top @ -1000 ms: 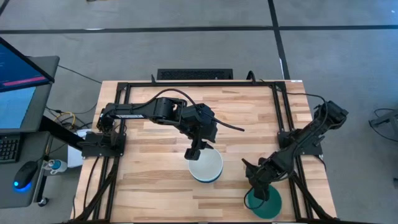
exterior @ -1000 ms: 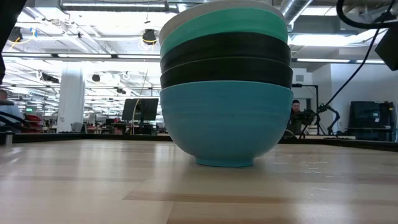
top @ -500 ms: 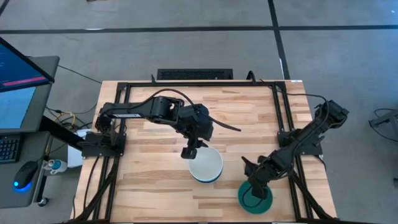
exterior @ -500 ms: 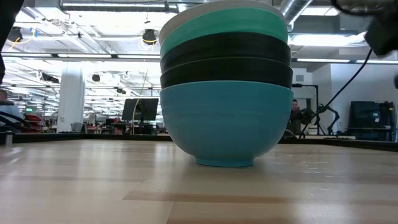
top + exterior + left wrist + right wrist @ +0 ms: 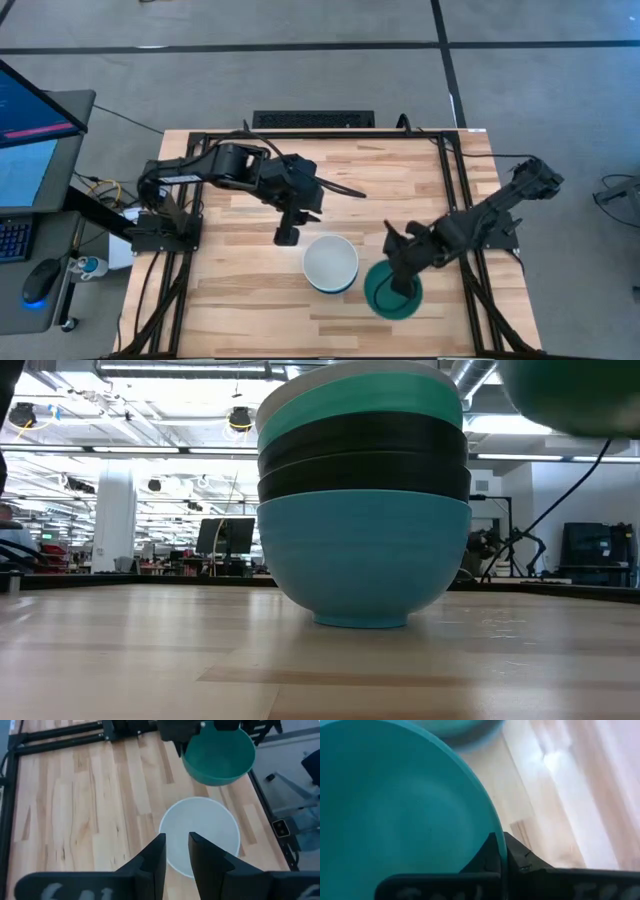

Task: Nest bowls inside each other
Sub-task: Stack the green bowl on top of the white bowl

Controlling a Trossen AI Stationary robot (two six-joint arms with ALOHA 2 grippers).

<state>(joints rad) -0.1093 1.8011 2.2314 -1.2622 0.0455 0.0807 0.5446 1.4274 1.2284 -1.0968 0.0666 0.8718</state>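
On the table (image 5: 240,300) stands a nested stack of bowls (image 5: 331,264); just beside it the right pincer (image 5: 402,284) holds the teal bowl (image 5: 392,293) pinched by its rim — light, stiff, probably slippery. The left pincer (image 5: 286,237) hangs apart, fingers narrowly parted, empty.

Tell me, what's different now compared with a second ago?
The right gripper closed on the rim of the green bowl, lifted it off the table and carried it toward the stack of bowls. The left gripper pulled back from the stack, empty. The stack itself stayed put.
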